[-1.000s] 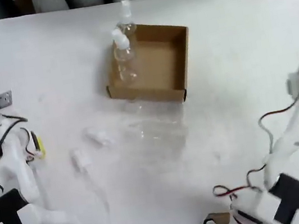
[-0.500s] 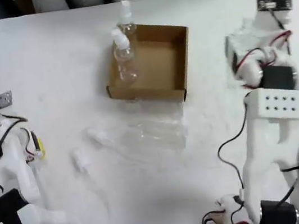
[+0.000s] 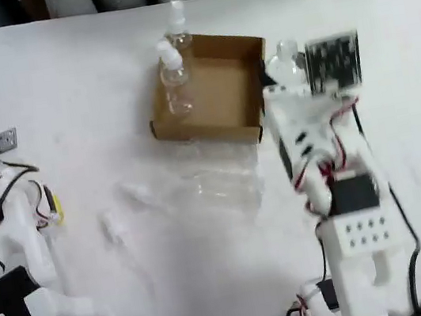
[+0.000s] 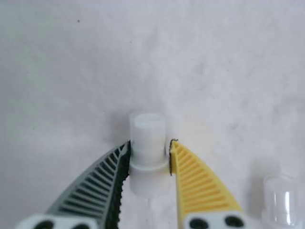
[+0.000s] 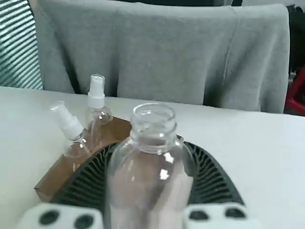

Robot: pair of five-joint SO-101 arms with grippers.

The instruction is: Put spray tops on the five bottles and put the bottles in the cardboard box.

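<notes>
Left end effector (image 4: 148,147) clamps a spray top (image 4: 147,138), right end effector (image 5: 150,149) an uncapped bottle (image 5: 147,183) beside the cardboard box (image 3: 208,132)

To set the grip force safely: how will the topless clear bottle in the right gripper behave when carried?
The bottle looks empty and thin-walled, so it is probably light and easily squashed. Its smooth round side may slip or turn inside the right gripper.
</notes>
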